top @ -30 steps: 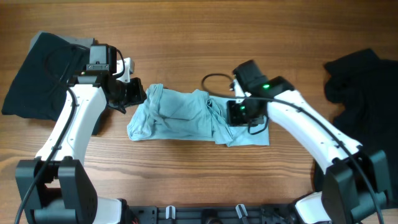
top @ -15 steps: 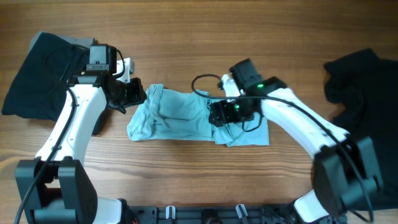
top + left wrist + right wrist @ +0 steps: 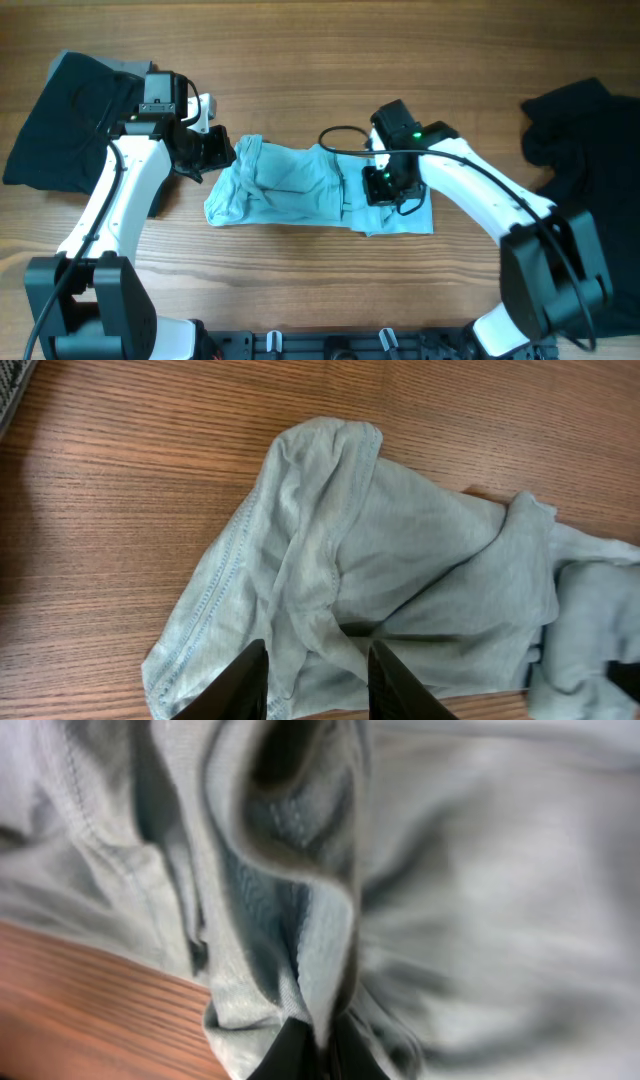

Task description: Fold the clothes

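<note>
t-shirt (image 3: 300,185) bunched mid-table. left claw (image 3: 218,150) at its nine o'clock end, part-open and empty above the cloth. right claw (image 3: 380,185) at three o'clock, pinched tight on a fold. black garments (image 3: 60,120) at both far edges; open table (image 3: 320,50) toward twelve.

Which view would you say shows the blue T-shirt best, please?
Overhead: nearly all the T-shirt shows, crumpled on the table. Left wrist crops its far end; right wrist gives only a blurred fold pinched by the right gripper.
</note>
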Controlling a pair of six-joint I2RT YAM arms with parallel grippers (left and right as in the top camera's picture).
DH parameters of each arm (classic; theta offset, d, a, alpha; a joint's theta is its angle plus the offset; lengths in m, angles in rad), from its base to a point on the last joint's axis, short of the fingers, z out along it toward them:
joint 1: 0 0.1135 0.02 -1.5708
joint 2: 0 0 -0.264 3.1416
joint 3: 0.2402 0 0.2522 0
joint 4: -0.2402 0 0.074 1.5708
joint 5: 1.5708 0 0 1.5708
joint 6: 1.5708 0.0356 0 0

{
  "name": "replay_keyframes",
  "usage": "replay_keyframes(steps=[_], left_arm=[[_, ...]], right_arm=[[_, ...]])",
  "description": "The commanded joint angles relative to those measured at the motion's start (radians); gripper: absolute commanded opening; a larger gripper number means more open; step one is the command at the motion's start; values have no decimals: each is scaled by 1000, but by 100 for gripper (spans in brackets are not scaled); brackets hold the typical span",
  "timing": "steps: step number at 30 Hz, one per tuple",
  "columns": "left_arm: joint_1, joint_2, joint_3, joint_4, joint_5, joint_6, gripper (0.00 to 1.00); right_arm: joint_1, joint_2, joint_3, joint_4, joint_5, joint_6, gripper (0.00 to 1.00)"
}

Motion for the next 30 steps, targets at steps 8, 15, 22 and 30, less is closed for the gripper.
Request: replay_keyframes(steps=[8,15,22,30], left_arm=[[5,-18,17,0,16,-2,33],[5,-18,17,7,15,-2,34],[5,-18,17,9,15,-2,34],[5,-18,17,-5,15,-2,35]], right_arm=[[-7,-107,31,31,62,148,4],[-2,-107,30,109,-26,90,4],[12,-102,30,132,-159,13,46],[-16,-103,30,145,48,154,33]])
